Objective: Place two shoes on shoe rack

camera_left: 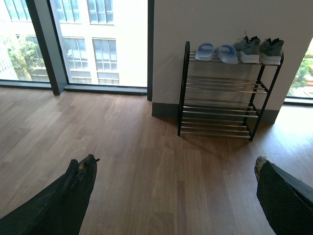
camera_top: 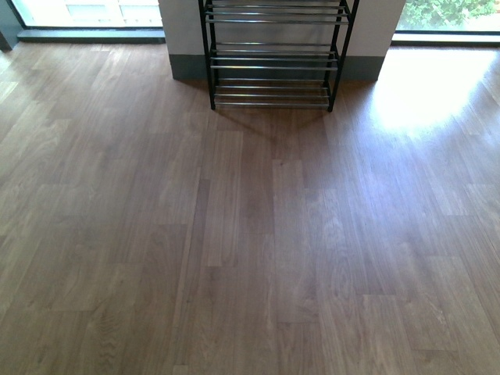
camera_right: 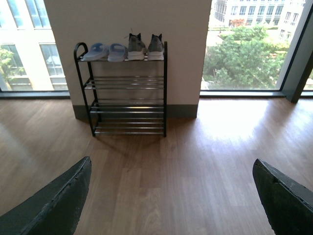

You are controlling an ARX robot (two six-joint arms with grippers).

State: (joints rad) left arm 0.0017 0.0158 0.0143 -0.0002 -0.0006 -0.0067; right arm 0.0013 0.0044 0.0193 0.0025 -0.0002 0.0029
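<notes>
The black shoe rack (camera_top: 271, 55) with chrome bars stands against a white wall pillar, far across the wood floor; the front view shows only its lower tiers. Both wrist views show the whole shoe rack (camera_left: 225, 93) (camera_right: 128, 90). On its top tier sit a pair of grey sneakers (camera_left: 258, 49) (camera_right: 145, 46) and a pair of pale blue slides (camera_left: 216, 52) (camera_right: 104, 51), side by side. My left gripper (camera_left: 174, 164) is open over bare floor, well short of the rack. My right gripper (camera_right: 172, 166) is open too, holding nothing.
Floor-to-ceiling windows (camera_left: 98, 41) (camera_right: 249, 44) flank the white pillar (camera_right: 127, 19) behind the rack. A dark skirting (camera_top: 187, 66) runs along the pillar's base. Wood plank floor (camera_top: 250, 234) stretches between me and the rack.
</notes>
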